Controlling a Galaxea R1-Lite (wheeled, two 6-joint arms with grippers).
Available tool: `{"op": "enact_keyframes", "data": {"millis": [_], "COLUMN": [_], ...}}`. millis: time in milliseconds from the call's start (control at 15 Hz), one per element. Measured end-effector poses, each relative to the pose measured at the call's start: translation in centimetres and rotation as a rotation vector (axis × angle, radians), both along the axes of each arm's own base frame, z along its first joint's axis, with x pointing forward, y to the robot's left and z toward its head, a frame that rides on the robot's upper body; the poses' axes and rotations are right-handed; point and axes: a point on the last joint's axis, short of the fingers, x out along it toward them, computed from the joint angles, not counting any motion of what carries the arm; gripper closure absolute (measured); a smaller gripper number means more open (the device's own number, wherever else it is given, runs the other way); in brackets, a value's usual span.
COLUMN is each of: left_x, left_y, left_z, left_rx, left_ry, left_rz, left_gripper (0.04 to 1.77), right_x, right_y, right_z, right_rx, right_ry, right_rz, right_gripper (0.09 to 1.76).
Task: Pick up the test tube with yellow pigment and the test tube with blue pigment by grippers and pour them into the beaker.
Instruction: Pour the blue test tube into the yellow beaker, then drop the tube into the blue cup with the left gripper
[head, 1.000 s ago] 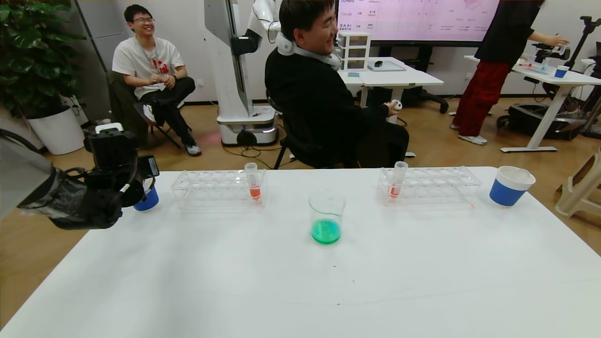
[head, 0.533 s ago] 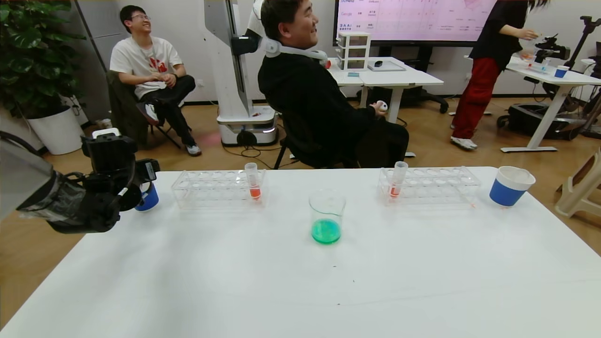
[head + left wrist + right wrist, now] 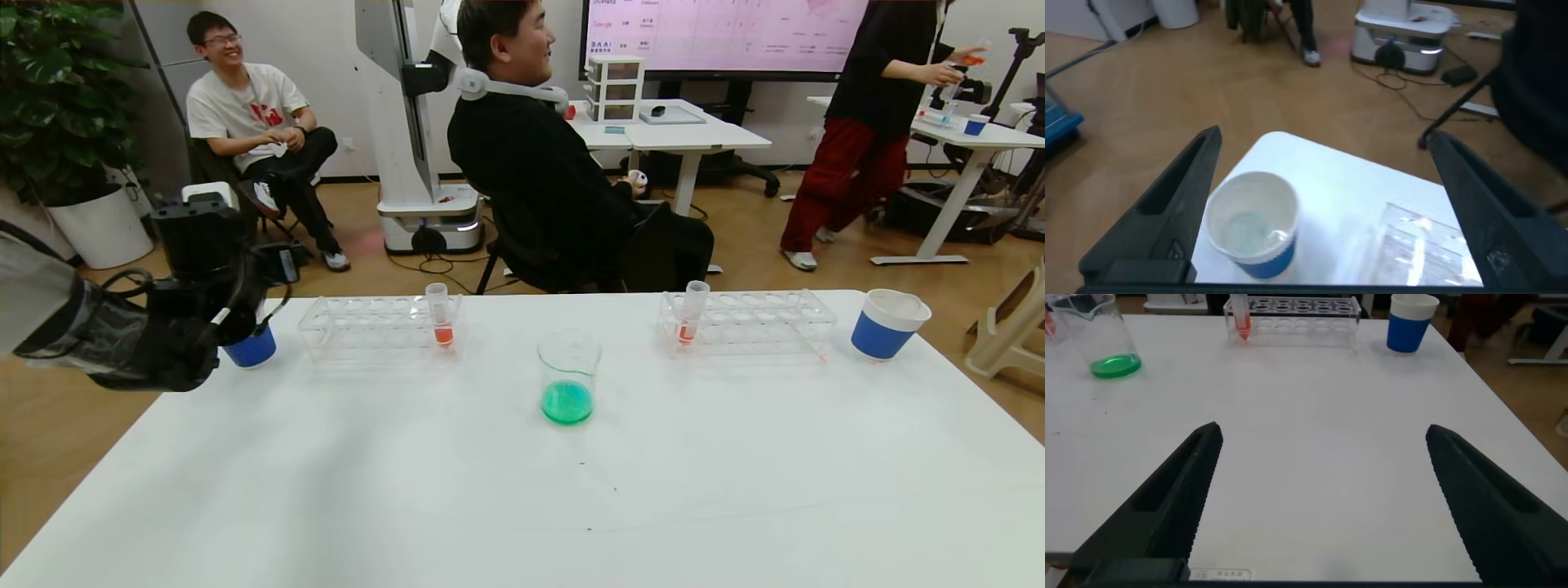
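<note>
My left arm has lifted a little since a second ago, and its wrist now sits higher over the far left corner of the bench; nothing standing on the bench has shifted.

The white bench fills most of my head view. On it, toward the far edge, stand two clear racks: the left rack holds one tube of orange-red liquid, and the right rack holds another orange-red tube at its left end. Between the racks and a little nearer to me stands the beaker, upright, with green liquid pooled in its bottom. I can see neither the yellow tube nor the blue tube in any view.

My left fingers are spread wide and hold nothing. They hover above a blue-and-white paper cup at the far left corner, just beside the left rack. From the head view my left arm hides part of that cup.

My right fingers are also spread wide and empty, low over the near part of the bench, well apart from the beaker. A second blue-and-white cup stands at the far right, just beside the right rack.
</note>
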Motion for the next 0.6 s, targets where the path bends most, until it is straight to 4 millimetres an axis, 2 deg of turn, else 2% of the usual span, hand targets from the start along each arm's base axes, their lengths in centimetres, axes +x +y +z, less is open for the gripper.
{"op": "enact_keyframes", "data": {"millis": [133, 333, 467, 600], "left_x": [-0.7, -2.9, -5.2, -8.4], "left_y": [-3.2, -6.7, -7.7, -7.7], "left_z": [1.4, 4.7, 7.4, 10.0], "left_rx": [-0.001, 0.003, 0.013, 0.019], "left_ry": [-0.032, -0.095, -0.114, -0.146], "left_rz": [-0.111, -0.245, -0.285, -0.304], "left_gripper": [0.06, 0.06, 0.06, 0.06], "right_x": [0.0, 0.0, 0.0, 0.0], "right_y": [0.0, 0.0, 0.0, 0.0], "right_z": [0.0, 0.0, 0.0, 0.0], "right_rx": [0.0, 0.0, 0.0, 0.0], "right_ry": [0.0, 0.0, 0.0, 0.0], "right_rz": [0.0, 0.0, 0.0, 0.0], "right_gripper": [0.11, 0.11, 0.11, 0.11]}}
